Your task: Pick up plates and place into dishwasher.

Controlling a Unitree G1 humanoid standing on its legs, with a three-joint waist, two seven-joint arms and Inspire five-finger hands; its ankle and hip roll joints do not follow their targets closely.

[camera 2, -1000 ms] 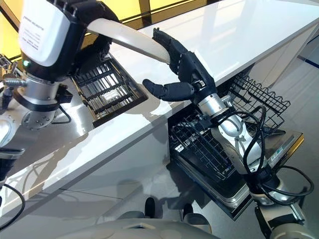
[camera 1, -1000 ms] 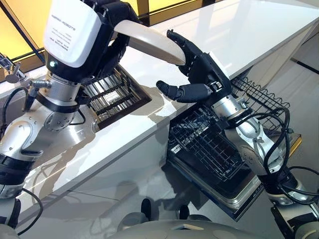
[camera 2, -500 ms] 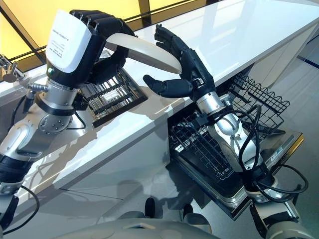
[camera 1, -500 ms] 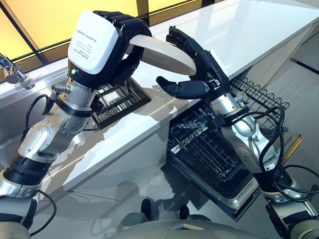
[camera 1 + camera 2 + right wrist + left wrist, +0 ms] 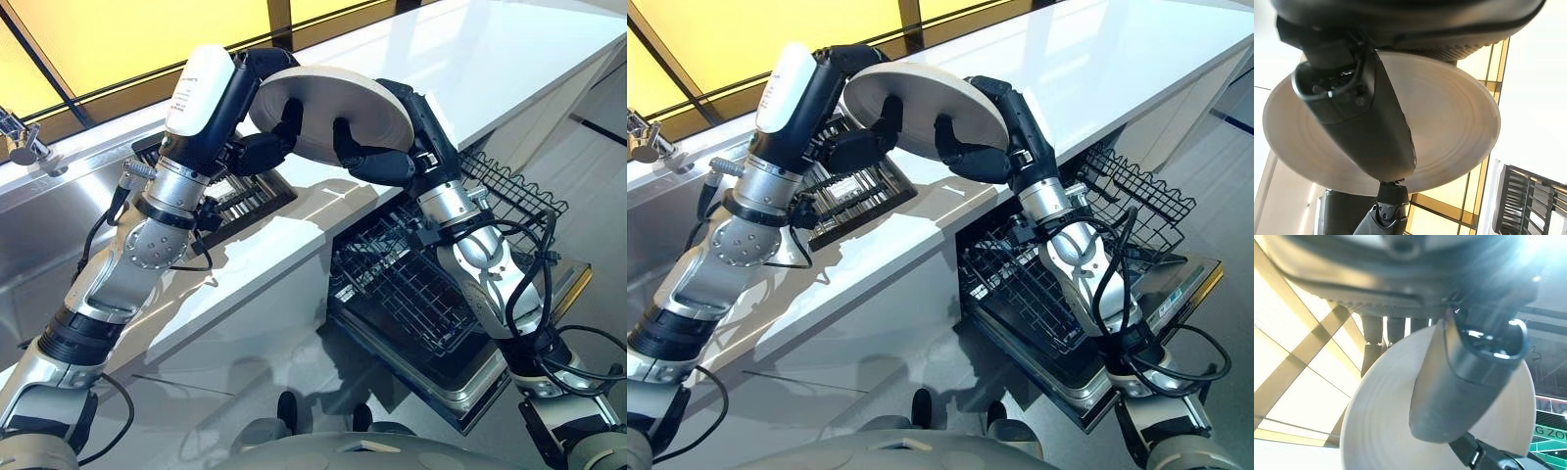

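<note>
Handover in mid-air, that's the step we're watching, and the round cream ceramic plate (image 5: pixel 338 103) is the landmark for everything here. Over at the plate's left edge, the left hand (image 5: pixel 257 147) is clamped on: its thumb (image 5: pixel 1464 382) lies across the plate's face in the left wrist view, with the fingers (image 5: pixel 1374 350) curled round the rim behind it. The plate itself hangs tilted above the glossy white tabletop (image 5: pixel 470 59), touching nothing but the two hands. Below and to the left of the plate, set into the tabletop, sits a dark slatted metal rack (image 5: pixel 230 191). At the plate's right edge the right hand (image 5: pixel 377 162) has arrived too, thumb (image 5: pixel 1374 125) pressed on the underside and its palm wrapping the far rim, so both hands grip the one plate right now. Below and to the right of the plate, under the tabletop's edge, the black wire dishwasher rack (image 5: pixel 411 284) stands pulled out over the open dishwasher door (image 5: pixel 460 377), waiting.

Judging the play: the pick-up is done, the placing isn't, and the plate looks to be passing from left to right. What the next move calls for, I'd say, is the left hand letting go cleanly only once the right hand's grip is secure, then the right arm swinging the plate down past the tabletop's edge and turning it upright enough to slot between the rack's wires.
</note>
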